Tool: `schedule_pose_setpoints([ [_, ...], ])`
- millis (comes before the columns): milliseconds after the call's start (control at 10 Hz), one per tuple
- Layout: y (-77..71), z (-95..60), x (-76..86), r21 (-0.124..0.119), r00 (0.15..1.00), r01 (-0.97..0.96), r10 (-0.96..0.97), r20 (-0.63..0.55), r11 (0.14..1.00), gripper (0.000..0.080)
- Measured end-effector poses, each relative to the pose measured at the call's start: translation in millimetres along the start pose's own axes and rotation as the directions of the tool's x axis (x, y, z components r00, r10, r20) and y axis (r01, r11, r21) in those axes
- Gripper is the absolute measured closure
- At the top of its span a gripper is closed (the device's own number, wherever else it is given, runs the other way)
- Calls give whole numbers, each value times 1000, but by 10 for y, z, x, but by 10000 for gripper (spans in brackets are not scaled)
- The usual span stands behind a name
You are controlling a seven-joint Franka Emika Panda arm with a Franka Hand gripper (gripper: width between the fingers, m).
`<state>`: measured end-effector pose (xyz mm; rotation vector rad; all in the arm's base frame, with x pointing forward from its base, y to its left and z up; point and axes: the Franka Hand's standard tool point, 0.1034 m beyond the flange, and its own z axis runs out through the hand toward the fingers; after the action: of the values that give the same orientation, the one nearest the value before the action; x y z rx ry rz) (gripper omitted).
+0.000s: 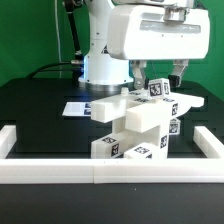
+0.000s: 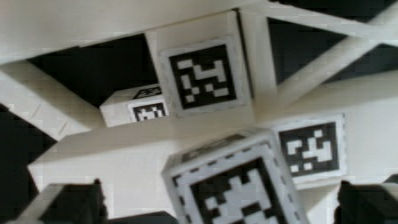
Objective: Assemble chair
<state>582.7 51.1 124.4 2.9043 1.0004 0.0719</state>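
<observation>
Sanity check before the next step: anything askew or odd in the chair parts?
Yes: the chair parts are joined into a chair, but it lies tipped over. The gripper hangs over the chair's top; it is open and empty. No damage visible.

The chair [image 1: 135,125], in white tagged pieces, lies tipped over at the middle of the black worktop [image 1: 40,125]. The fingers [image 1: 178,70] are being held spread apart just above the topmost tagged block. The marker board [image 1: 75,108] is being shown far left, and the white border rail [image 1: 100,172] along the near edge.
</observation>
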Motion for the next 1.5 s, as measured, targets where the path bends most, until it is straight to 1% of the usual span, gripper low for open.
schedule_pose_setpoints([
  [100,2,2,-2,-1,999,33,-33,1,999,151],
  [300,6,6,-7,-1,1000,30,-30,2,1000,151],
  [500,10,9,-11,-1,1000,29,-29,3,1000,411],
  [600,11,10,-12,-1,1000,18,-18,3,1000,411],
  [700,13,7,-8,-2,1000,-10,10,2,1000,514],
  [900,14,7,-10,-1,1000,-24,24,2,1000,514],
  [1100,10,7,-8,-1,973,-229,229,2,973,514],
  [1400,7,9,-7,0,923,-386,386,2,923,512],
  [1500,6,9,-7,-1,893,-451,451,2,893,512],
])
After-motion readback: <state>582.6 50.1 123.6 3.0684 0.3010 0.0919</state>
